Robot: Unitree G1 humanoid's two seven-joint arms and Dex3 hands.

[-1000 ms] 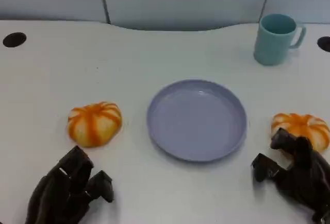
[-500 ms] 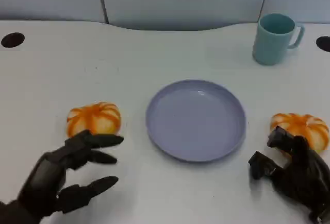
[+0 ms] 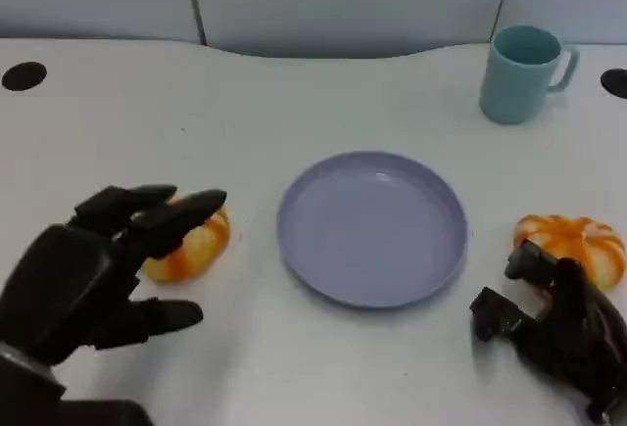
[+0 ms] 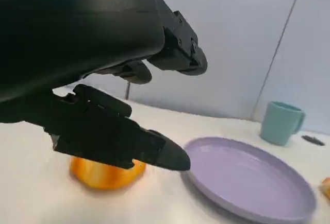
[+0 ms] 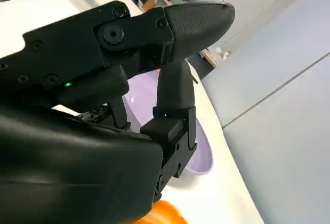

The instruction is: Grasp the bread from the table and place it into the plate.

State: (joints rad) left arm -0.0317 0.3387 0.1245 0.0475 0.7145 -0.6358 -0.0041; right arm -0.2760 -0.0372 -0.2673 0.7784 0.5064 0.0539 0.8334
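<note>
Left of the plate [image 3: 372, 225], the bread [image 3: 191, 245] is being overhung, untouched, by the spread fingers of the left hand [image 3: 93, 274] (the right hand [image 3: 558, 328] is being kept curled, holding nothing, right of the plate).

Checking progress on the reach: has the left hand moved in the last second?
Yes. The left hand has risen and advanced toward the left bread, spreading its fingers.

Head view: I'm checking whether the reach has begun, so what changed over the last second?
The left hand opened its curled fingers and moved forward over the left bread, its fingertips now above it; the left wrist view shows a gap, so it holds nothing. The right hand edged slightly, staying beside the right bread. Both breads, the plate and the cup stayed put.
</note>
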